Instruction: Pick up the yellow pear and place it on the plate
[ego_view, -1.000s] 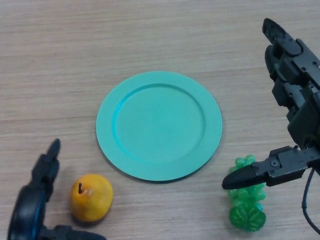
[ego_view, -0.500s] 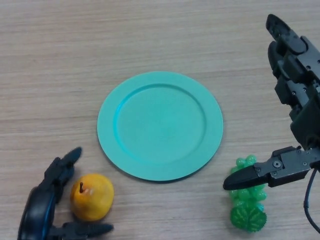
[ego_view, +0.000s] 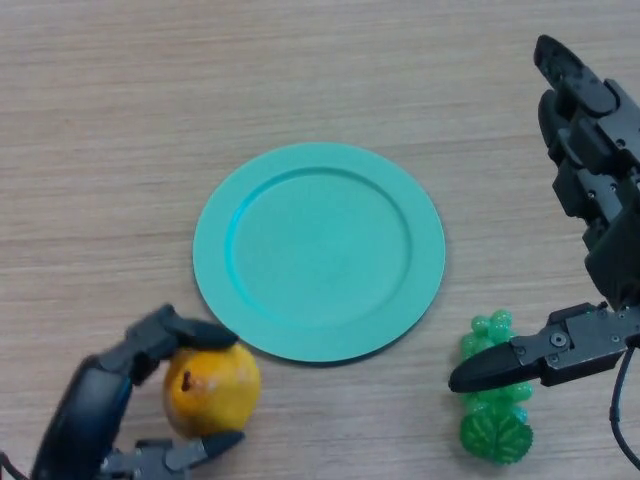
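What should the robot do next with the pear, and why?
Probably carry it to the plate. The left hand has its fingers curled round the yellow pear, which is just above the table beside the teal plate, not on it.

The pear (ego_view: 212, 389) lay on the table (ego_view: 100, 150), just left-front of the plate (ego_view: 318, 250); grapes (ego_view: 494, 400) sat right-front.
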